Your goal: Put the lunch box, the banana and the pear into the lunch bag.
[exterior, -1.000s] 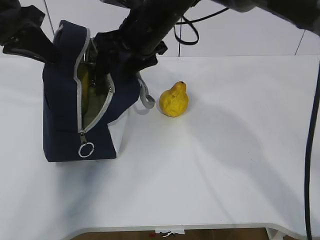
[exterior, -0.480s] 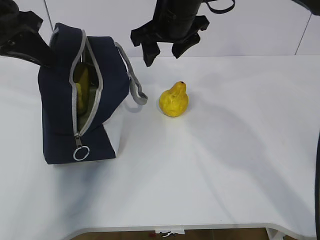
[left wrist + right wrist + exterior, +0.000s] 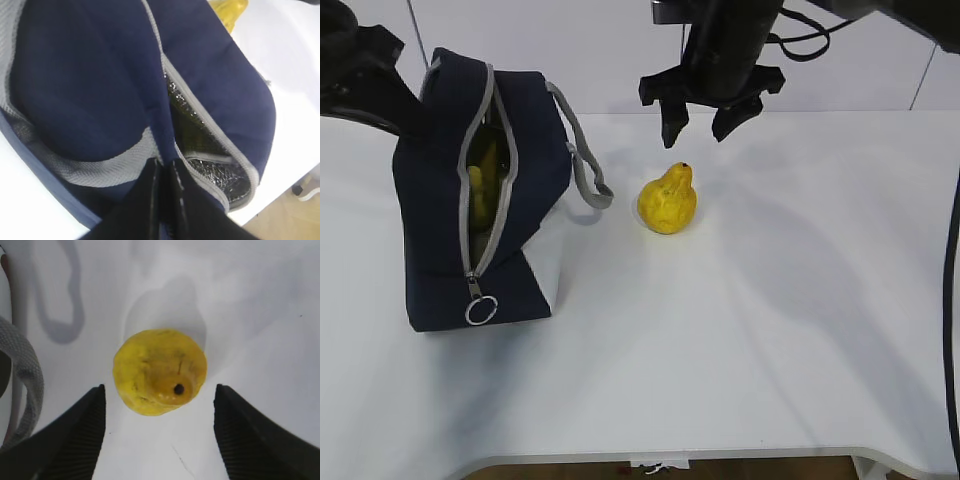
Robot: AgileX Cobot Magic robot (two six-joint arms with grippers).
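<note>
Our right gripper point(image 3: 701, 122) has swung away from the lunch bag point(image 3: 440, 250) and now hangs, jaws spread wide, above the pear point(image 3: 667, 199), which stands upright on the table point(image 3: 770, 330), stem pointing up. We see our left gripper point(image 3: 164, 172) pinched shut on the bag's rim, with the banana point(image 3: 480, 185) upright inside.

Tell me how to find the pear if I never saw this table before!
Start at the big navy lunch bag standing on the left of the white table. Look just right of its grey strap handle, below the robot's open right hand. There sits the pear: a squat yellow fruit with a narrow neck and a dark stem, alone on the bare tabletop.
</note>
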